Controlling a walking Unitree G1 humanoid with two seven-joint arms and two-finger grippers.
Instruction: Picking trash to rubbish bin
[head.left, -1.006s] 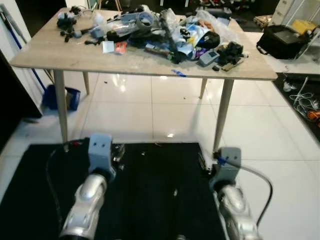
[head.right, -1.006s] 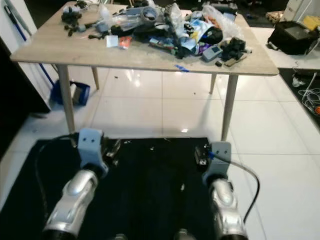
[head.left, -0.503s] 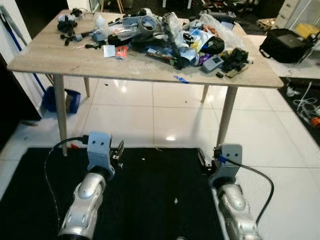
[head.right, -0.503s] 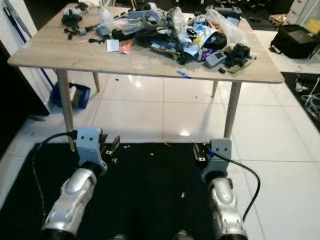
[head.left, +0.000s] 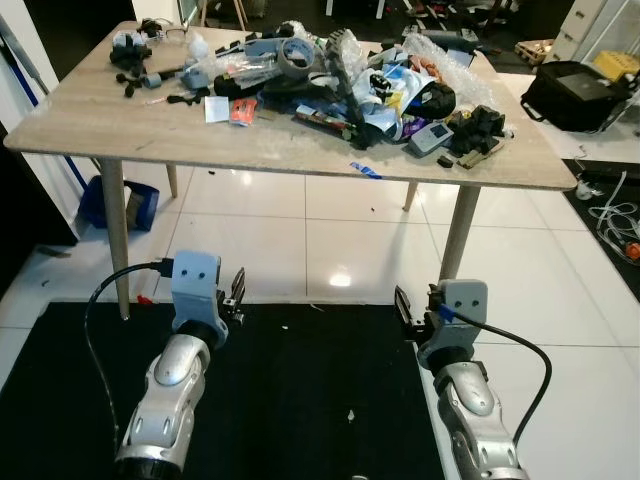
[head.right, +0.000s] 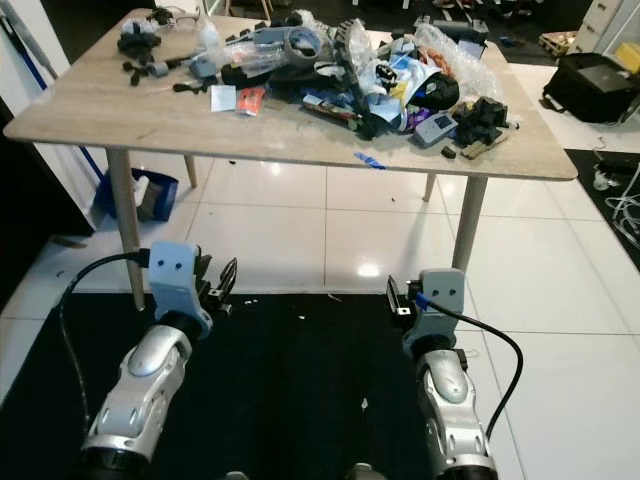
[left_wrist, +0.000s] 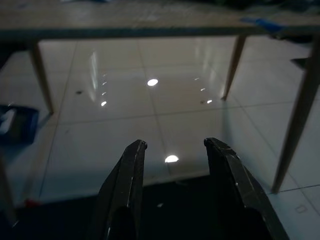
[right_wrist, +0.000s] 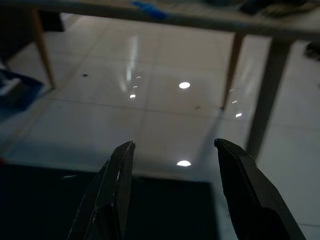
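Holding our left gripper (left_wrist: 172, 150) and right gripper (right_wrist: 175, 150) high over the black mat (head.left: 300, 400), at about table-top height, jaws spread and empty, we judge ourselves still approaching. Beyond the fingertips lies white floor (head.left: 300, 230); farther, the table (head.left: 140, 130) carries the trash heap (head.left: 370, 80). We should close in squarely, then raise both arms.
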